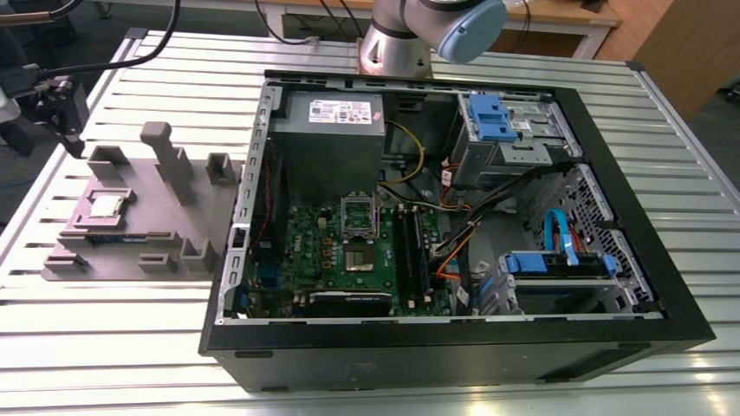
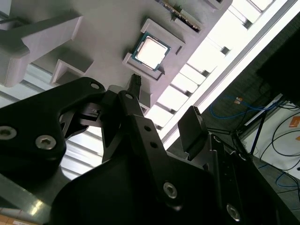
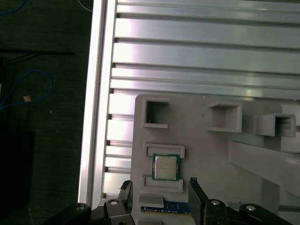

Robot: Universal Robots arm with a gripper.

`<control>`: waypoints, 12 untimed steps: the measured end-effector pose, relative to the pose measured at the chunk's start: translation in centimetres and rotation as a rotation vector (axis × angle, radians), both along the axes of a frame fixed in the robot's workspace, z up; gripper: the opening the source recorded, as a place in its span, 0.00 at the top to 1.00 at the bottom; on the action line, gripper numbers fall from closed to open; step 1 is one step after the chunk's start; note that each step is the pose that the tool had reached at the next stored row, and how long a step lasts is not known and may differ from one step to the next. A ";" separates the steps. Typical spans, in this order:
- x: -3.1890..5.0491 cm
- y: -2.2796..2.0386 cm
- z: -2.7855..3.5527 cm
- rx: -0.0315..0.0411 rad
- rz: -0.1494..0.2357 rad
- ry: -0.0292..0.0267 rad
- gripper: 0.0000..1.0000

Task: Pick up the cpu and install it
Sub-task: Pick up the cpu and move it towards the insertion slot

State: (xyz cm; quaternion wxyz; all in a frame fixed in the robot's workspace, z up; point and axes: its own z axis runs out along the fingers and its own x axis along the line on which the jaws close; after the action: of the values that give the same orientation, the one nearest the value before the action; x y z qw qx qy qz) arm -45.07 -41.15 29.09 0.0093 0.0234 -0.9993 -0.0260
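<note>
The cpu (image 1: 107, 205), a small silver square chip, lies flat in a recess of the mauve-grey tray (image 1: 173, 234) on the exterior view's left. Both wrist views show it in that recess: cpu (image 2: 151, 50), cpu (image 3: 165, 167). My gripper (image 1: 68, 130) hangs high over the table's edge at the exterior view's left, apart from the tray. It is open, with nothing between its black fingers (image 2: 135, 83). In the first wrist view the gripper (image 3: 159, 185) sits with the chip showing between its fingertips, well beyond them. The metal-framed socket (image 1: 360, 257) sits on the green motherboard in the open case.
The open computer case (image 1: 647, 338) lies on the slatted metal table (image 1: 104, 347), with cables, blue drive brackets and a power supply inside. Upright blocks (image 1: 170, 160) rise from the tray. A blue memory stick (image 3: 171, 207) lies beside the chip. The table edge (image 3: 93, 93) drops to the floor.
</note>
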 end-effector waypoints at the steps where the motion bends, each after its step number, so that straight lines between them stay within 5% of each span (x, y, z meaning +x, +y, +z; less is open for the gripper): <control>1: 0.00 -0.02 -0.03 0.0000 0.000 0.0000 0.41; 12: 0.03 -0.16 -0.40 0.0004 0.000 0.0004 0.41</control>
State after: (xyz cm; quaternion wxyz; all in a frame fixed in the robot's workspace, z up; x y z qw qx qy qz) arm -45.04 -41.30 28.70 0.0095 0.0234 -0.9993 -0.0262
